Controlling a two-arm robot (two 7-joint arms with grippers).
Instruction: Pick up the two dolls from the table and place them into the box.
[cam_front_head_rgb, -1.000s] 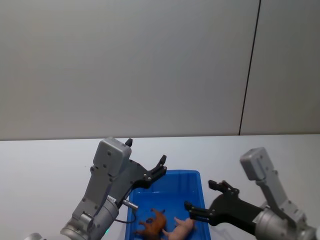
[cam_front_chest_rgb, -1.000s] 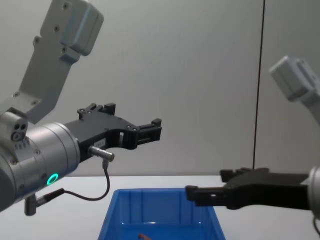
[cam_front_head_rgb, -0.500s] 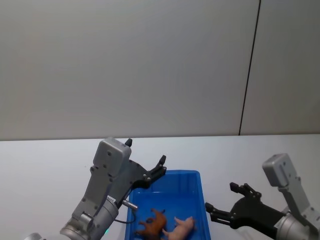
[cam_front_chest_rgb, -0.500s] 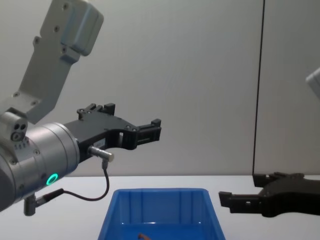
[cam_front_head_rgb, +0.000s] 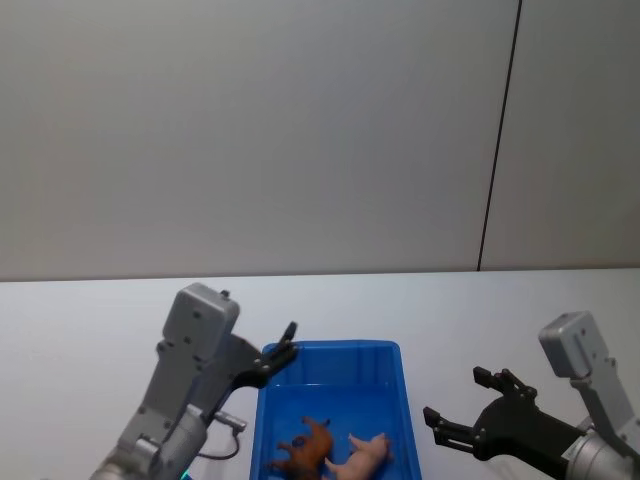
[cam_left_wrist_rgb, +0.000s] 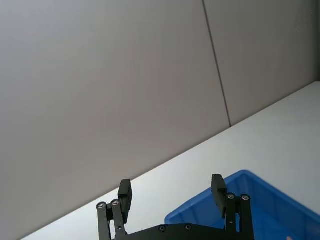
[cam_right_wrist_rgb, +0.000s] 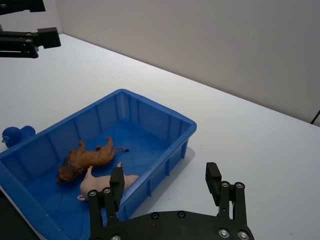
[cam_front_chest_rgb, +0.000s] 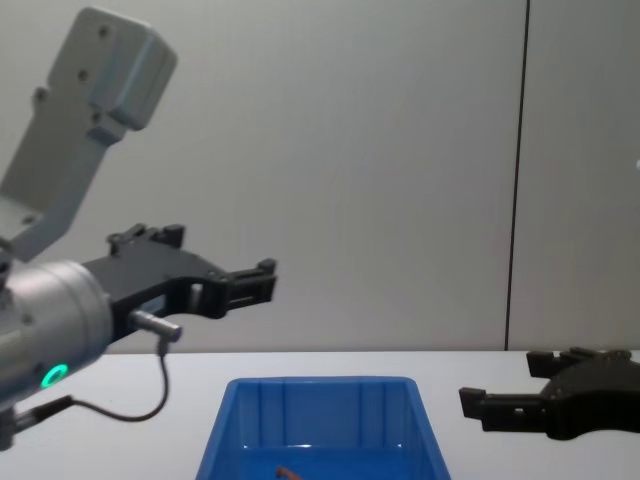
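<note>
The brown doll (cam_front_head_rgb: 305, 445) and pink doll (cam_front_head_rgb: 362, 455) lie inside the box (cam_front_head_rgb: 330, 350), lower middle of the head view. Our left gripper (cam_left_wrist_rgb: 171, 186) and right gripper (cam_right_wrist_rgb: 165, 175) flank it, wide and empty; we judge only parking remains.

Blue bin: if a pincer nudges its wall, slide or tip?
Probably slides: the blue bin sits low and wide on the smooth table. Likely light, holding only the pink doll and brown doll, so it may skid easily.
</note>
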